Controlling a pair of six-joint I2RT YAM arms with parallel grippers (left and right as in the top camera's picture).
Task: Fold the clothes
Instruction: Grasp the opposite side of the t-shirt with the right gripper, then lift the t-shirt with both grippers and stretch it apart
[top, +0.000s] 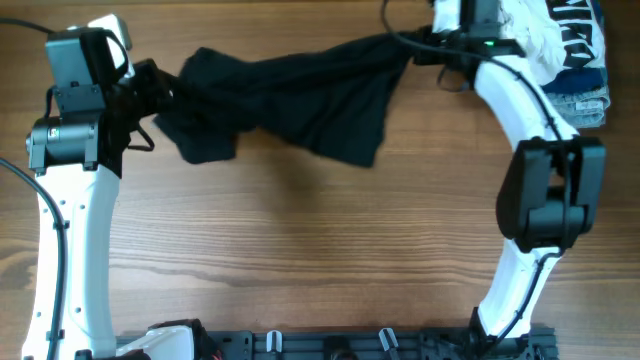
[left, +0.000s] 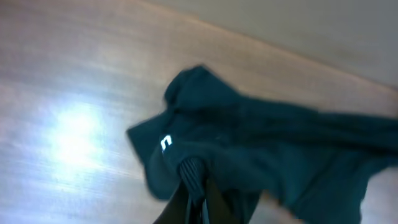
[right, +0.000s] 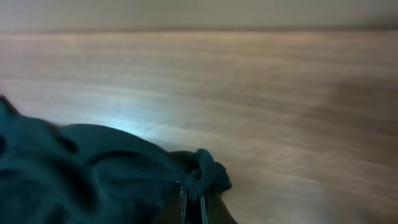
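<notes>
A black garment (top: 300, 100) hangs stretched between my two grippers above the far part of the wooden table. My left gripper (top: 160, 88) is shut on its left end; in the left wrist view the jaws (left: 198, 198) pinch a ribbed hem of the dark cloth (left: 267, 149). My right gripper (top: 418, 45) is shut on its right end; in the right wrist view the jaws (right: 191, 202) pinch a bunched edge of the cloth (right: 93, 174). The garment's lower part sags toward the table.
A pile of folded clothes (top: 570, 50), white, navy and denim, lies at the far right corner behind my right arm. A black rail (top: 340, 345) runs along the table's front edge.
</notes>
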